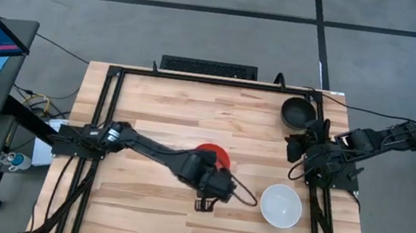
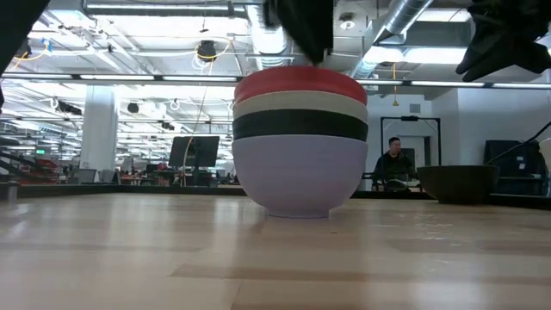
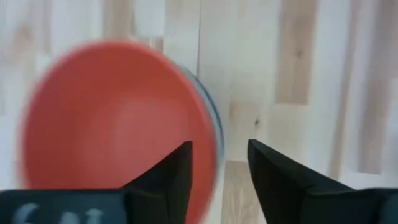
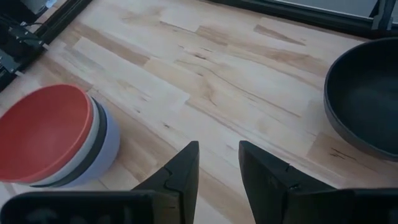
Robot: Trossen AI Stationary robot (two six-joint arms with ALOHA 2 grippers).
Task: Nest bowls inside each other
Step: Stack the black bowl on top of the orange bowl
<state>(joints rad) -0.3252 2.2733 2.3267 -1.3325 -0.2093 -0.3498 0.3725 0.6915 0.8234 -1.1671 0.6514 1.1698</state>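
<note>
Four bowls stand nested at the table's middle: pale blue point(image 2: 301, 176) at the bottom on the table, then black point(image 2: 301, 127), white point(image 2: 301, 108), and red point(image 2: 301, 82) on top. My left gripper point(image 3: 221, 158) is open just above the red bowl's point(image 3: 112, 124) rim, on its near side point(image 1: 211, 188). A second white bowl point(image 1: 281, 205) rests near the right rail. A second black bowl point(image 1: 299, 112) rests at the far right. My right gripper point(image 4: 217, 162) is open, hovering between those two point(image 1: 294, 148). My left gripper comes from above, pointing down, with one finger point(image 3: 171, 168) over the red bowl's inside and the other point(image 3: 273, 174) outside its rim point(image 3: 211, 134). I cannot tell whether either finger touches the rim.
Black frame rails point(image 1: 103, 119) run along the table's left, right and far sides. Bare wood lies on the table's left half and along its near edge. A keyboard point(image 1: 209, 67) sits beyond the far edge. A person point(image 2: 393, 164) sits in the room behind.
</note>
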